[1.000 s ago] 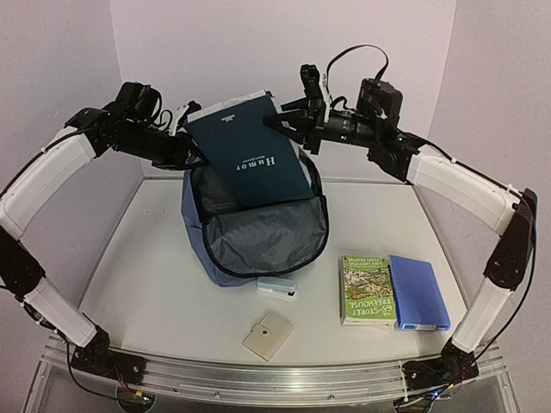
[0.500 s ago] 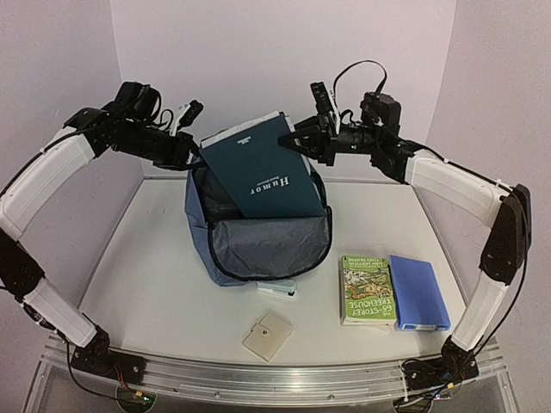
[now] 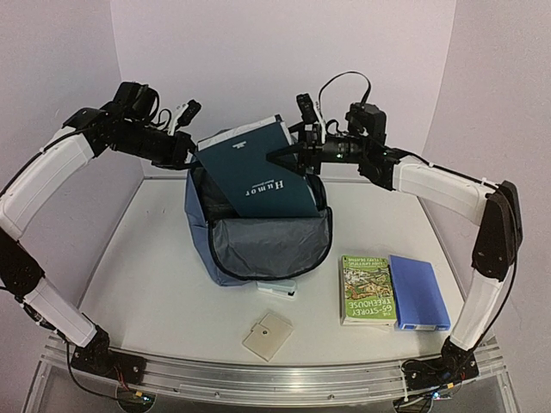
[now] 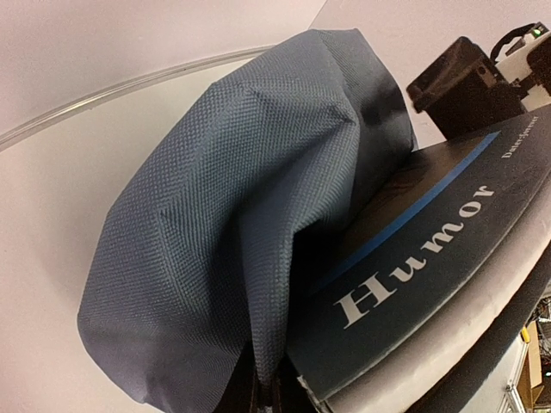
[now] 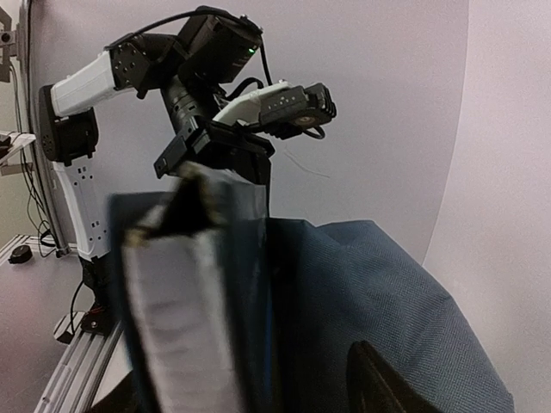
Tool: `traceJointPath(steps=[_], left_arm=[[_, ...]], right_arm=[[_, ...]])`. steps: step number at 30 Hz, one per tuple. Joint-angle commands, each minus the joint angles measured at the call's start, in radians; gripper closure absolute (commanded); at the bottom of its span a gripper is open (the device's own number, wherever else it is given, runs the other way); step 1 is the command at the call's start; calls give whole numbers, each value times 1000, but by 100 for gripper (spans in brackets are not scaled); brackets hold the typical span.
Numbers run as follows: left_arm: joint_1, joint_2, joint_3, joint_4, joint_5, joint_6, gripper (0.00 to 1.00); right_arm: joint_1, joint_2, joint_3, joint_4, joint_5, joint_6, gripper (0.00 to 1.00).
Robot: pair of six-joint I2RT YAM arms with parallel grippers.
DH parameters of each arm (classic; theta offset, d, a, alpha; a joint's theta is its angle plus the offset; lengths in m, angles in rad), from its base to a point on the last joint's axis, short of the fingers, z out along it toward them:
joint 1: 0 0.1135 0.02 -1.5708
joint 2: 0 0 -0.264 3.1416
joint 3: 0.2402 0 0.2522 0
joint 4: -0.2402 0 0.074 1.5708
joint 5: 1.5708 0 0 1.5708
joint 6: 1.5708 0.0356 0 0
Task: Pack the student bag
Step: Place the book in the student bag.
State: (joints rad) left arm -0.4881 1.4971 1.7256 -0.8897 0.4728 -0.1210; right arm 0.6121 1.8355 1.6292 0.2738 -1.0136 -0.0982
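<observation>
Pinching the rim of the student bag (image 3: 267, 245) with my left gripper (image 3: 189, 159) — Humor book (image 3: 250, 168) half in, right gripper (image 3: 284, 151) spread, still at its upper edge. Green book (image 3: 368, 288) and blue book (image 3: 417, 291) unpacked near the tabletop's (image 3: 155, 258) right edge.

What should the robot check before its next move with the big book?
1. Left claw pinching the student bag rim, mouth held open: ok.
2. Humor book started into the bag: ok.
3. Humor book fully inside: not ok, much of it sticks out, tilted.
4. Right claw open at the book's upper edge: ok.
5. Room under the book inside the bag: cannot tell.
</observation>
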Motion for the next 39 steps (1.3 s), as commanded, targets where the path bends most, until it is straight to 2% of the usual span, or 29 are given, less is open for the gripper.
traceJointPath(steps=[1,2,4,8,11,13,19,28,31,34,39], left_arm=[[0,-46,4,47,26,15,100],[1,-47,4,48,24,15,100],[1,-52,2,50,19,13,100],[3,-55,-1,50,28,18,100],[8,-54,1,43,53,32,100],[11,-48,6,34,72,39,100],[19,-41,17,9,106,57,100],[30,-34,49,-19,133,64,100],[33,-36,49,-19,125,63,100],[36,-41,41,-14,119,61,100],[39,-45,25,3,109,54,100]], right_arm=[[5,-44,-45,16,114,4,23],[5,-54,-52,16,126,4,22],[5,-80,-75,20,154,3,27],[5,-110,-99,64,142,24,61],[7,-95,-95,154,67,76,73],[10,-79,-91,222,37,90,78],[29,-9,-56,433,-19,229,79],[48,93,-89,439,73,147,73],[48,75,-156,432,133,112,61],[42,33,-229,421,203,75,41],[34,-30,-275,409,229,103,19]])
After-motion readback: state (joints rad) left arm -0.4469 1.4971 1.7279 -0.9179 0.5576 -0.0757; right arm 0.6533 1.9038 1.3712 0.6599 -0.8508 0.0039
